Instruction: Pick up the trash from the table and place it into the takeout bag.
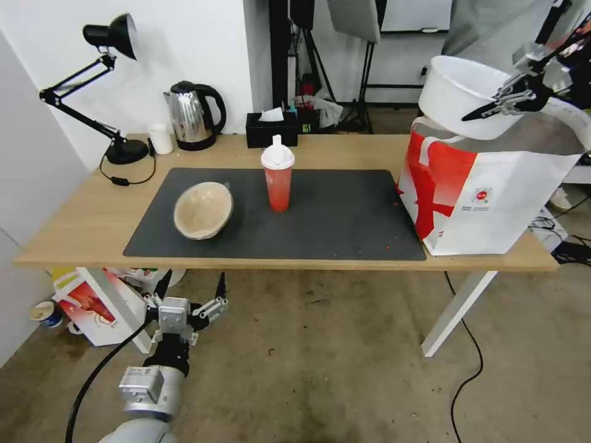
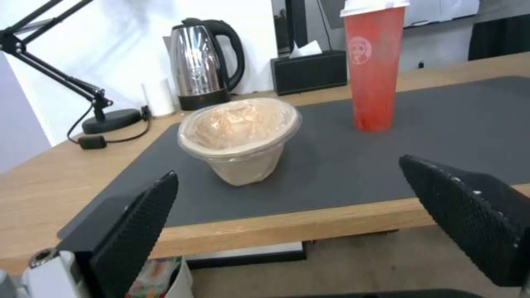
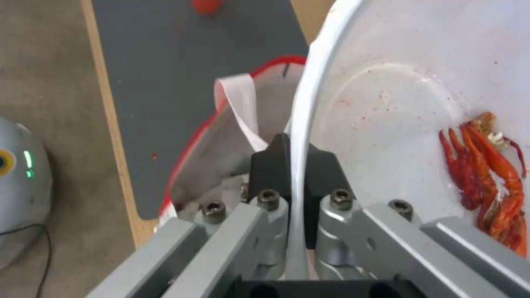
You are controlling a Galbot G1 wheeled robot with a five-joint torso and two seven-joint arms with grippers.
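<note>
Left gripper (image 1: pixel 191 289) below table (image 1: pixel 80 227); its base cut off.

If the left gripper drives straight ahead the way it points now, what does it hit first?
Probably the near edge of the table, which crosses between the open left gripper fingers. If it passes above that, the beige paper-pulp bowl comes next. Depth is uncertain.

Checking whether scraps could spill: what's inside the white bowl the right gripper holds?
Red shell scraps lie against the inner wall of the white bowl, pinched at its rim by the right gripper; the far side is out of sight.
</note>
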